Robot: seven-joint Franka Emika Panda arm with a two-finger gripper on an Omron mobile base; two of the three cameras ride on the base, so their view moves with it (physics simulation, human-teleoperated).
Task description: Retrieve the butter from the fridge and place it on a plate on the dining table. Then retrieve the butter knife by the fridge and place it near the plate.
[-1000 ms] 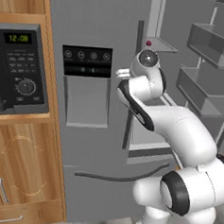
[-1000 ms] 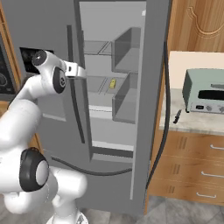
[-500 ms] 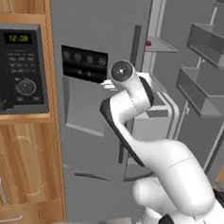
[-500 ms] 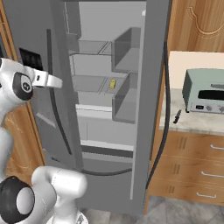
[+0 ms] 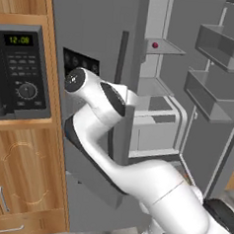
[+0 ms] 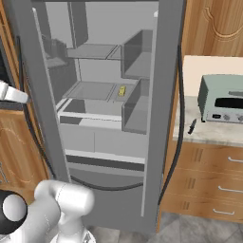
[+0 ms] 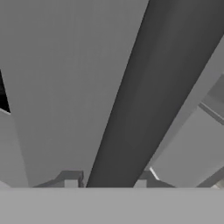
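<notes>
1. The fridge (image 6: 161, 114) is the largest thing in front of me: tall, grey, with French doors. Its right door stands open, and I can see into the pale grey inside with several flat shelves and a drawer at the bottom. The door bins (image 5: 215, 91) hang on the opened door at the right of the left base view.
2. The left door of the fridge is partly open. It carries a long dark vertical handle (image 7: 148, 100), and beside it is the black dispenser panel (image 5: 80, 62), partly hidden behind my arm.
3. The black microwave (image 5: 20, 72) sits in the wooden cabinet, left of the fridge.
4. On the counter to the right of the fridge stands a grey-green toaster oven (image 6: 220, 99).
5. My pincer (image 7: 105, 183) is at the dark handle of the left door. In the hand view the handle runs between my two finger tips (image 7: 71, 183), one tip on each side of it. I cannot tell if the tips press on the handle or stand a little apart from it.
6. The butter knife (image 6: 191, 126) is small, slim and dark. It lies on the counter between the fridge and the toaster oven, near the counter edge.
7. The butter (image 6: 122, 90) is a small yellow stick. It rests on a middle shelf inside the fridge, toward the right side of this shelf.
8. A small red ball (image 5: 154, 45) sits on an upper shelf.
</notes>
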